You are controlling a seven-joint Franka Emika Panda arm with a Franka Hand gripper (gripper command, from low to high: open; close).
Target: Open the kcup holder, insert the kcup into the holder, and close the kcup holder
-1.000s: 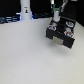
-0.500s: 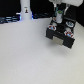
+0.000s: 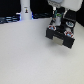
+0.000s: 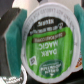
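Note:
My gripper point(image 3: 57, 18) hangs just above the far end of the black kcup holder point(image 3: 61, 36) at the exterior view's right. It is shut on the kcup point(image 3: 58, 14), a small white pod with a green top. In the wrist view the kcup's green lid point(image 4: 50, 44) fills the picture, clamped between the two teal pads point(image 4: 12, 36) of my gripper point(image 4: 47, 35). The holder shows pale handles point(image 3: 68, 34) and reddish pod tops. I cannot tell whether its drawer is pulled out.
A tall white bottle-like post point(image 3: 24, 11) stands at the back on the exterior view's left, against a dark background strip. The white table point(image 3: 25, 55) spreads in front of the holder.
My gripper has come down a little and shifted toward the exterior view's left, closer over the holder, with the kcup still in it.

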